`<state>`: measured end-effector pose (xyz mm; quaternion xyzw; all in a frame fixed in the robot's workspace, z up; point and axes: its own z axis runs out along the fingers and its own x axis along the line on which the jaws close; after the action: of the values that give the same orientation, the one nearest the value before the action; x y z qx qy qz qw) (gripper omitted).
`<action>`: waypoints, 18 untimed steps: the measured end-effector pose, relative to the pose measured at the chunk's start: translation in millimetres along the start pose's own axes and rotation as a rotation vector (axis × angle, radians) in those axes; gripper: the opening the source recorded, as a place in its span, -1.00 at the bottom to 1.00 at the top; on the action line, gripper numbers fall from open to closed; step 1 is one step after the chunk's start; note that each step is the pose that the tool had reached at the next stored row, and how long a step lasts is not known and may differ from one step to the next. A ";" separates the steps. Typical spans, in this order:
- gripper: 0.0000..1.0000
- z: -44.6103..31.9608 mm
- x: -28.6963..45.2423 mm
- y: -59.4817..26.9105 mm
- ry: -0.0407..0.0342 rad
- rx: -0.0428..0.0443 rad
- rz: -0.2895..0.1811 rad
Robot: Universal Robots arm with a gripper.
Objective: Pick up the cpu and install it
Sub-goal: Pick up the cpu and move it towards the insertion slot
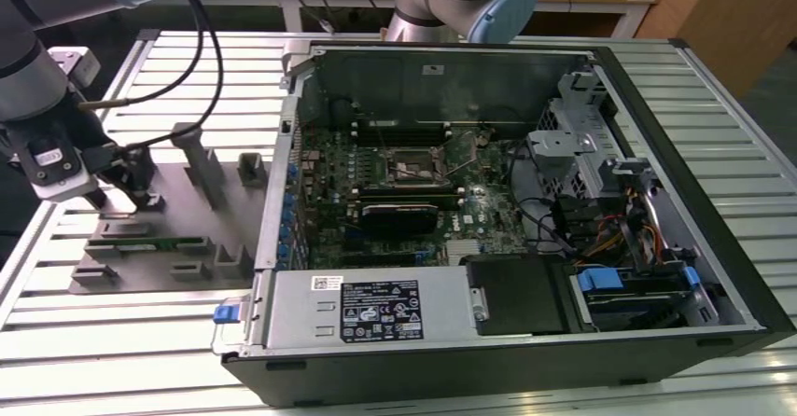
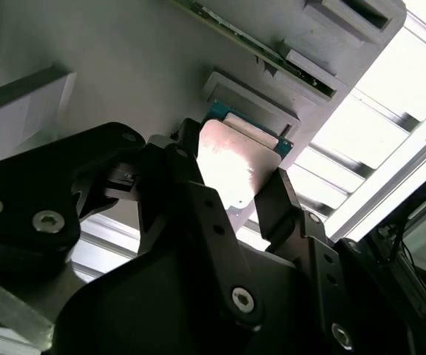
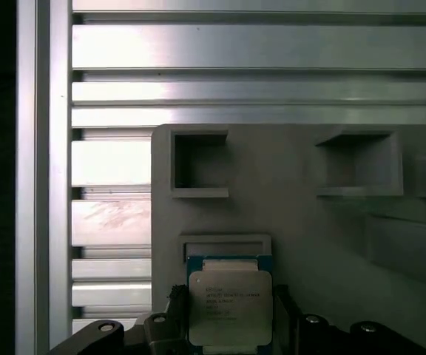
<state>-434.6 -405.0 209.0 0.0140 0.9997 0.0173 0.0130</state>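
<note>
Pinched narrowly by the gripper [image 2: 231, 174] across opposite rims of the cpu [image 3: 230, 303], at the exterior view's left; probably light, rigid, slick-topped, delicate underneath, so edges only

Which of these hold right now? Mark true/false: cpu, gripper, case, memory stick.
1. The cpu sits in the socket. False: it is at the gripper, over the grey fixture, away from the socket.
2. The case is open, motherboard exposed. True.
3. The gripper is inside the case. False: it is beside the case, on the exterior view's left.
4. The memory stick lies on the fixture. True.
</note>
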 end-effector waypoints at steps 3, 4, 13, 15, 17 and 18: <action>0.09 -3.1 -0.1 0.1 0.0001 0.0001 0.000; 0.09 -4.3 -0.1 0.2 0.0001 0.0000 0.000; 0.09 -17.0 -0.4 0.6 0.0001 0.0000 0.000; 0.09 -19.8 -0.5 0.7 0.0002 0.0001 0.000; 0.09 -22.3 -0.6 0.8 0.0001 0.0001 0.000; 0.09 -23.4 -0.6 0.8 0.0001 0.0000 0.000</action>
<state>-434.6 -405.0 232.5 0.0140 0.9997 0.0173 0.0130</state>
